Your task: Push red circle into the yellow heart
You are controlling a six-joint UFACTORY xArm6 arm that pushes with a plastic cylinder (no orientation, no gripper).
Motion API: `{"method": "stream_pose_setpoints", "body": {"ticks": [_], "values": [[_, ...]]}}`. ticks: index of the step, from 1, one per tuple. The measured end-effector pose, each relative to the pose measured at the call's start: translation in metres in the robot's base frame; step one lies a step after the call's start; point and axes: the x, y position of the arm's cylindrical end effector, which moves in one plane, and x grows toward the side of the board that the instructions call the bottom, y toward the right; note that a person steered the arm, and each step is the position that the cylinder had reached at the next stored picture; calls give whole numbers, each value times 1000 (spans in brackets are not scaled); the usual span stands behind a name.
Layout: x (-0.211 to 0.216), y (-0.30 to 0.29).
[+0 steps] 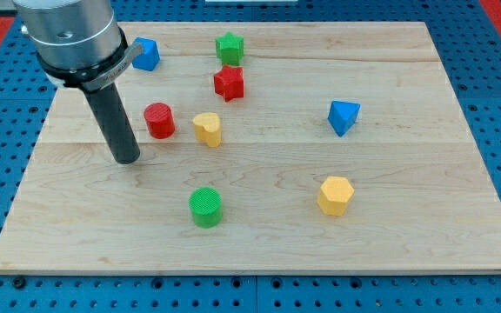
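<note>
In the camera view, the only one we have, we are taking the red circle [159, 120] as our landmark. It is sitting on the wooden board [407, 235] in the view's upper left part. The yellow heart [207, 129] is standing just to the view's right of it and a touch lower, with a narrow strip of bare wood showing between them, so the two are not touching yet.

Our tip [127, 160] is resting on the board to the view's left of the red circle and a little below it, close by but apart from it. We are carrying no fingers at all, only a straight dark rod, so nothing is being gripped.

Up and to the right of the red circle a red star [229, 83] is lying, with a green block [230, 46] beyond it. A blue block [146, 54] is sitting above the circle, and a green circle [205, 207] well below it.

We are judging the task as barely started: the push itself is not yet done, though our tip is standing on the correct side. What is left is a short shove toward the view's right, closing the gap.
</note>
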Motion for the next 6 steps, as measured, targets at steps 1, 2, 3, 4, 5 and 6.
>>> {"method": "stream_pose_setpoints", "body": {"ticks": [1,2,3,4,5,6], "values": [[-20,6],[-29,-42],[-54,-37],[-60,9],[-60,54],[-83,30]]}}
